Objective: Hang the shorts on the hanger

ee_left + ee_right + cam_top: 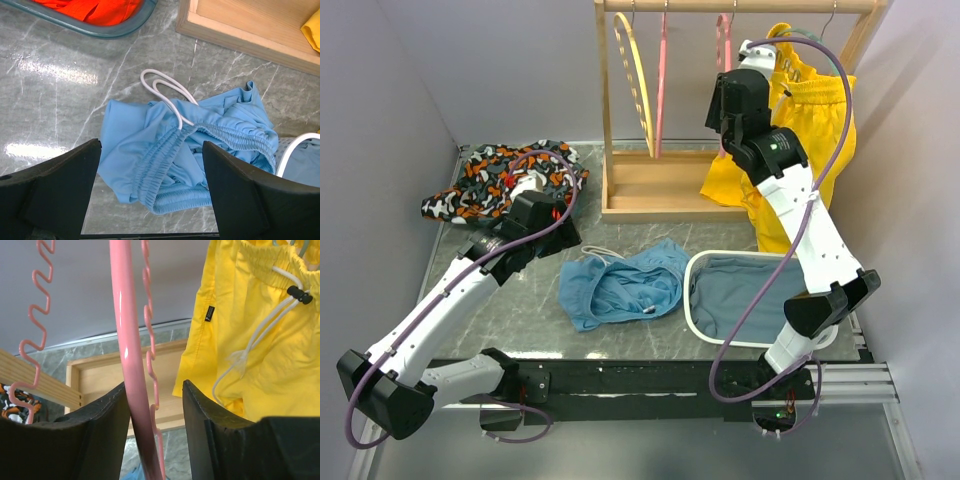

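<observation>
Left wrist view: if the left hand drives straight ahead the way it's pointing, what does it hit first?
Most likely the sky-blue shorts, their elastic waistband framed by the open left hand; depth is unclear.

High rear overview — close-in wrist views

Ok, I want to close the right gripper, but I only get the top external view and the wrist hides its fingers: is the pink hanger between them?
Observer: Yes, the right wrist view shows the thick bar of the hanger running between the fingers of the right gripper, with a gap on the side toward the yellow shorts.
Operator: And the left side?
Observer: The left gripper is open, and the left wrist view shows the bunched elastic waistband of the shorts framed between its fingers.
</observation>
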